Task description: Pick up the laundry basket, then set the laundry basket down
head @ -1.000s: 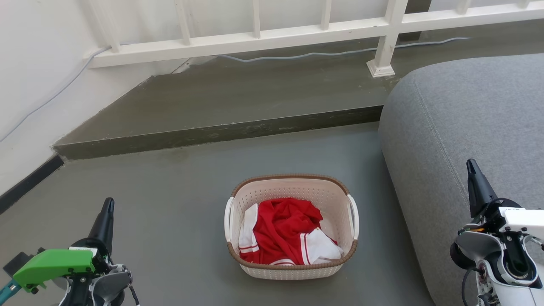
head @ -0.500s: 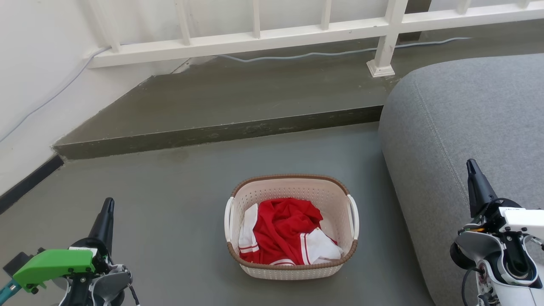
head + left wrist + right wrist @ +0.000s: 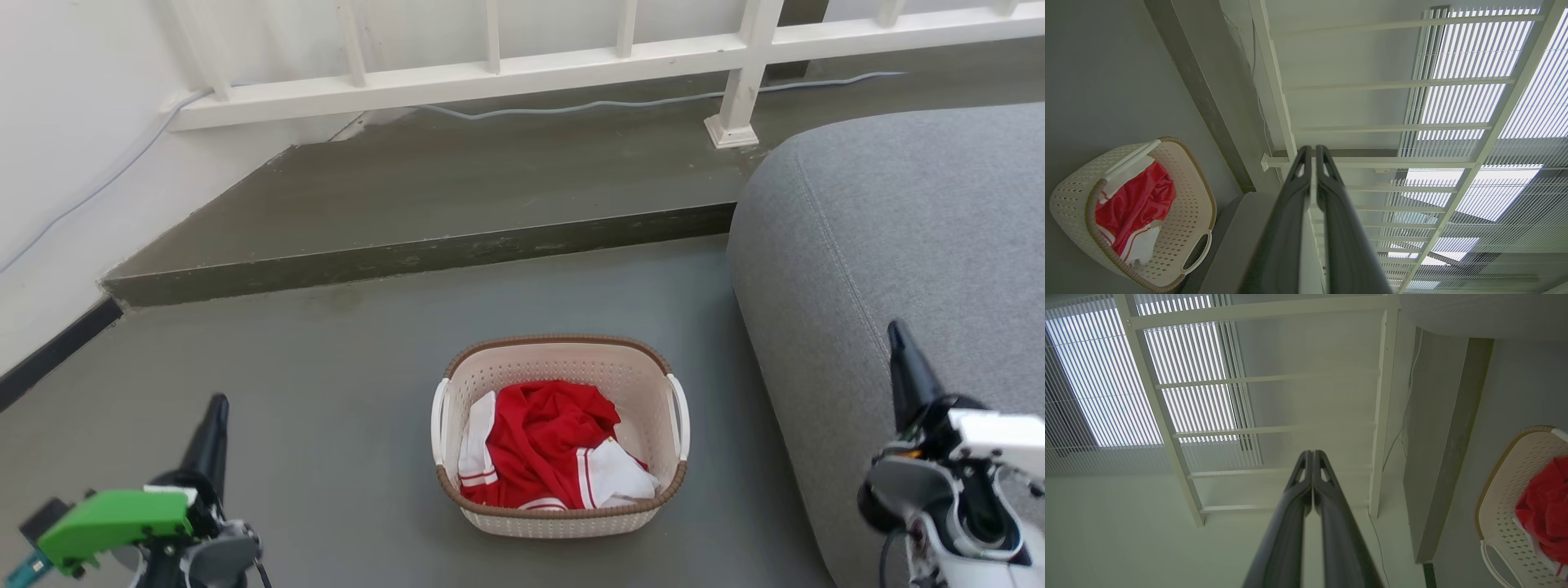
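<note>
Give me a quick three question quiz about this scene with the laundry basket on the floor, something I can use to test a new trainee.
1. True or false: the cream perforated plastic laundry basket with a brown rim stands on the grey floor, apart from both grippers.
2. What lies in the basket? A) blue towels B) red and white clothing C) nothing
3. Fill in: the two fingers of the left gripper, and those of the right gripper, are pressed ___.
Key: 1 true; 2 B; 3 together (both shut).
</note>
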